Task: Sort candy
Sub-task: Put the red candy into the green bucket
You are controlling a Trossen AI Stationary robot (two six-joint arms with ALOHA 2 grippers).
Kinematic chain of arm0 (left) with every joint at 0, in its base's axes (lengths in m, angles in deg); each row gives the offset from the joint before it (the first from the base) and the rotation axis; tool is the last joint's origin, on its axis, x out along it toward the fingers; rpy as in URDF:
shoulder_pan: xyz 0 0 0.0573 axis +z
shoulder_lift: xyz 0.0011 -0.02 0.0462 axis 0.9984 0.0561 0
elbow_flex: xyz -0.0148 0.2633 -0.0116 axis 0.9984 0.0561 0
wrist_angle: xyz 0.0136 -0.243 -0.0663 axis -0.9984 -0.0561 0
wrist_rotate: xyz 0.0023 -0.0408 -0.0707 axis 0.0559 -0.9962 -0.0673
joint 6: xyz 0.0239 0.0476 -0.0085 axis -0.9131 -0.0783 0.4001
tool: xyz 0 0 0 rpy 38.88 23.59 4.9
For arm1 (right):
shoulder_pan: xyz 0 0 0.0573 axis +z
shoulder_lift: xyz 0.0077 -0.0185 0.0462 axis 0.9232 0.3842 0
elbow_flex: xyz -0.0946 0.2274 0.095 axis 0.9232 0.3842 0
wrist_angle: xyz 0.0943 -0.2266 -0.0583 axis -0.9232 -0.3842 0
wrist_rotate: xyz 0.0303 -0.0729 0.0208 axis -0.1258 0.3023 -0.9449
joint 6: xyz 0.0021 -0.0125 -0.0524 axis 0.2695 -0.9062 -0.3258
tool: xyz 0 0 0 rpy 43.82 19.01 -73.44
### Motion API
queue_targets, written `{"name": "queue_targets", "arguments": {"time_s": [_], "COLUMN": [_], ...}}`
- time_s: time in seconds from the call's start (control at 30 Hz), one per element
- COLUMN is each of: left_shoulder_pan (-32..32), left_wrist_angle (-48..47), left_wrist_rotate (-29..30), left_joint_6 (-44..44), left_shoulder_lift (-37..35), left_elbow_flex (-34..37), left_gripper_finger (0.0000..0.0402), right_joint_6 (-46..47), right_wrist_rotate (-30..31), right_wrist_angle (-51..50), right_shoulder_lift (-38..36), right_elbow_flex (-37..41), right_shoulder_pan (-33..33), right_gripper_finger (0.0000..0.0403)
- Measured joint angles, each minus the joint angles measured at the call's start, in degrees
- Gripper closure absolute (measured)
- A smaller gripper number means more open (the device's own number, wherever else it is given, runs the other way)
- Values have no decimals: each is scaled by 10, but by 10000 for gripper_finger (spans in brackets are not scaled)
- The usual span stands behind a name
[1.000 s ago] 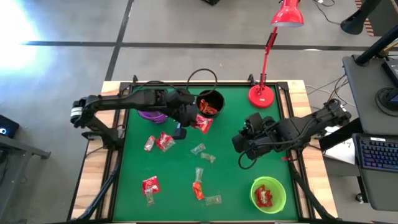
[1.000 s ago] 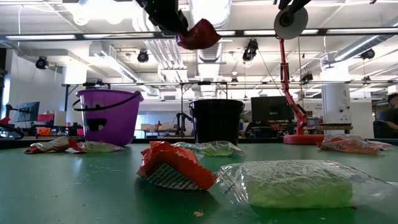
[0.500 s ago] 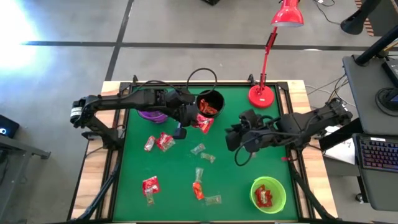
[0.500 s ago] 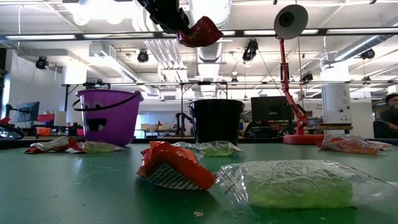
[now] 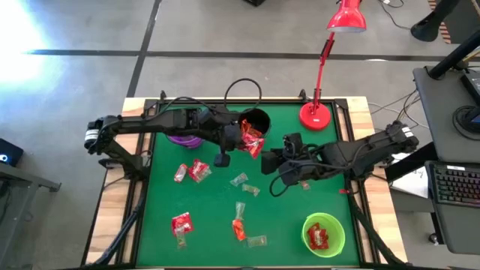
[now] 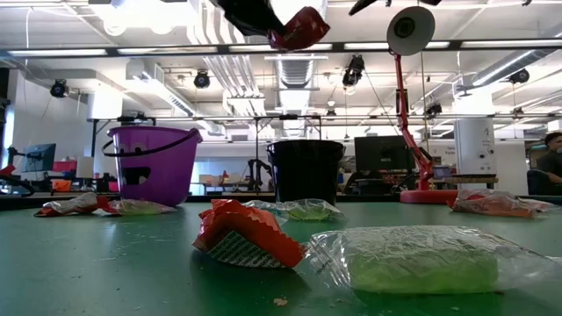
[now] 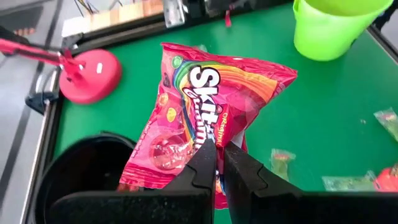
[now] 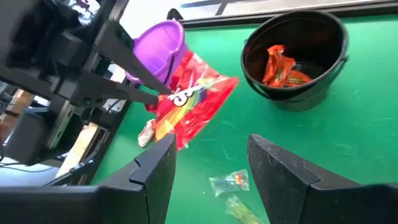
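The left pincer [image 7: 217,163] is clamping a red candy bag [image 7: 208,106] in the air beside the black bucket [image 5: 255,120]. The right pincer [image 8: 208,163], fingers apart, is hovering near it above the counter [image 5: 300,225]. Likely next: the right pincer closing on the bag and the left letting go.

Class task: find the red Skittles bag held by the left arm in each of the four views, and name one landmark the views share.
High view: Skittles bag at centre, beside the black bucket.
Low view: top edge, above the bucket.
Left wrist view: centre, pinched in the left end effector.
Right wrist view: left of centre.
Shared landmark: black bucket.
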Motion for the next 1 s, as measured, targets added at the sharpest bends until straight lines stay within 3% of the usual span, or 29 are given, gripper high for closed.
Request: {"name": "queue_targets", "arguments": {"time_s": [0.7, 0.83, 1.0], "left_shoulder_pan": [-1, -1, -1], "left_wrist_angle": [19, 23, 34], "left_wrist_rotate": [0, -1, -2], "left_joint_6": [0, 0, 0], "left_shoulder_lift": [1, 1, 3], "left_elbow_flex": [1, 1, 1], "left_gripper_finger": [401, 401, 401], "right_joint_6": [-87, -122, -153], "right_wrist_rotate": [0, -2, -7], "right_wrist_angle": [85, 108, 114], "right_shoulder_lift": [36, 36, 36], "right_elbow_flex": [0, 0, 0], "right_shoulder_pan": [-53, -58, -59], "right_gripper_finger": [215, 238, 304]}}
